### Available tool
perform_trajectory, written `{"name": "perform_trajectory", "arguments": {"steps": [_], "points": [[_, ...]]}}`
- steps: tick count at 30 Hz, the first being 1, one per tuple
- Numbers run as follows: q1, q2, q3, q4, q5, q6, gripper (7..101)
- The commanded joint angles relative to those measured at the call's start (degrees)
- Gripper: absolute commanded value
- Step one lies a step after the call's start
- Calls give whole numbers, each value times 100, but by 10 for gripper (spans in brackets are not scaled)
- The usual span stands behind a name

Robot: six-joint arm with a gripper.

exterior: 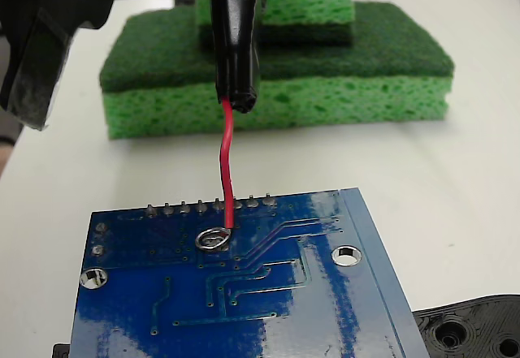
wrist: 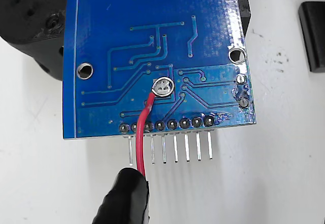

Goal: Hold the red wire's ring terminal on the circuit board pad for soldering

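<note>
Red wire (exterior: 227, 171) hangs down from a black sleeve (exterior: 235, 41) in the upper middle of the fixed view. At its low end sits the ring (exterior: 212, 238), a tiny shiny loop. It lies flat on the blue board (exterior: 244, 293), just below the row of grey pins (exterior: 210, 207) at the board's far edge.

In the wrist view the wire (wrist: 144, 127) comes up from the sleeve (wrist: 124, 198) at the bottom, crosses the pin row (wrist: 167, 125) and ends at the ring (wrist: 163, 87). The ring sits on the pad (wrist: 163, 87), a small silvery patch with tiny dark holes showing through the loop. The ring covers most of the pad.

The board (wrist: 152, 46) fills the upper middle of the wrist view. Two bigger round holes sit on it, one at the left (wrist: 84, 71) and one at the right (wrist: 236, 55).

The gripper itself is hard to make out, and I cannot tell how its fingers stand.

Two green sponges (exterior: 276, 90) are stacked on the white worktop (exterior: 455, 179) behind the board in the fixed view. A black plastic part (exterior: 475, 329) with round holes lies at the lower right.
</note>
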Motion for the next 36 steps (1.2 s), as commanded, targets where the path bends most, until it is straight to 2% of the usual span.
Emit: {"name": "perform_trajectory", "arguments": {"steps": [1, 13, 20, 26, 32, 36], "points": [[0, 44, -35, 0, -62, -9, 1003], [-220, 1257, 255, 413, 114, 18, 1003], [-501, 3111, 1600, 202, 316, 246, 1003], [-729, 4403, 2654, 387, 501, 431, 1003], [-721, 6108, 3779, 677, 422, 545, 1003], [-756, 6530, 4131, 782, 299, 536, 1003]]}}
